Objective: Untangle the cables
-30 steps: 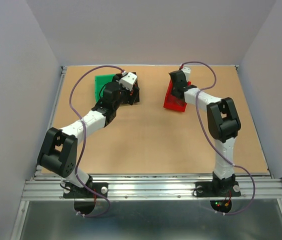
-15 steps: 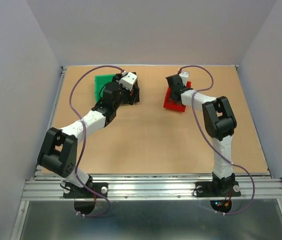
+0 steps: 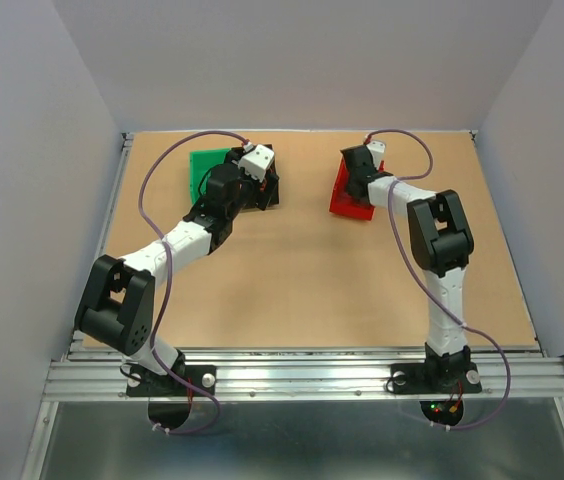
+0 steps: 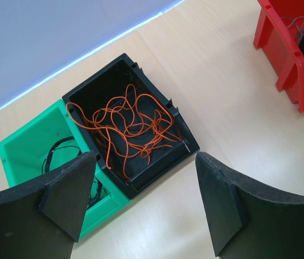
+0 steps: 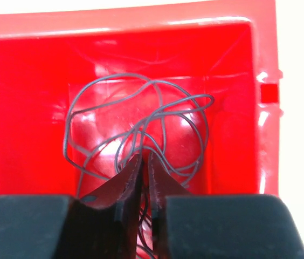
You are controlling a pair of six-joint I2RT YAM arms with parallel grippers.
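Carefully now: your right fingers (image 5: 135, 181) are down inside the red bin (image 5: 28, 59), at about 1 o'clock on the table (image 3: 292, 270). They are nearly together, with only a thin slit between them. The grey wires (image 5: 160, 116) lie looped on the bin floor, and a few strands cross right at the tips. From the wrist view you cannot tell whether one is pinched or merely passing behind.

That is your main risk. If you lift with several loops caught, the whole knot will likely come up as one clump. A light bin may then tip or drag along with it. If nothing is caught, you would close on air and could press the loops tighter. The bin's walls hem the fingers in on all sides, so there is little room to sweep sideways.

Your left fingers (image 4: 225, 208) stand wide apart and hold nothing. They hover over the black bin (image 4: 180, 137) at 11 o'clock on the table, where the orange wires (image 4: 133, 127) sprawl in a loose tangle. The green bin (image 4: 25, 156) touches it on its 8 o'clock side in the left wrist view. It has black wires (image 4: 60, 154) inside, partly hidden behind a finger. A low pass there could hook a rim.
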